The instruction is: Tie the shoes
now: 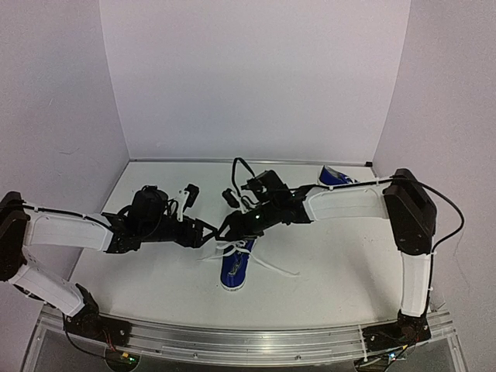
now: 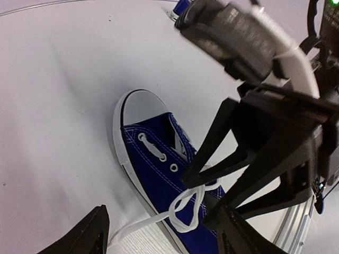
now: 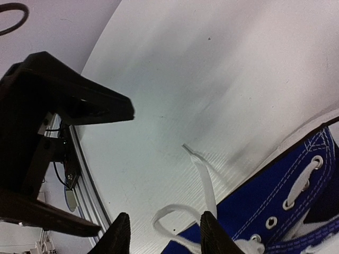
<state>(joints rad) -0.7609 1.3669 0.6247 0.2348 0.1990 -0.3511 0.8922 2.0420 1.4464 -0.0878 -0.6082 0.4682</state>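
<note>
Where one blue shoe (image 1: 235,269) lies near the middle of the desk's (image 1: 333,256) near edge, the left hand (image 2: 163,230) hangs spread wide above it. The right hand (image 3: 165,235), fingers apart, straddles its loose white lace (image 2: 185,209). The second shoe (image 1: 335,177) sits at the far right corner.

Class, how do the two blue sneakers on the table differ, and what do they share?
The near royal-blue canvas sneaker lies mid-table; the far royal-blue canvas sneaker sits by the back wall. The near one's white laces trail loose over the table; the far one is mostly hidden behind the right arm. Both are blue with white trim.
</note>
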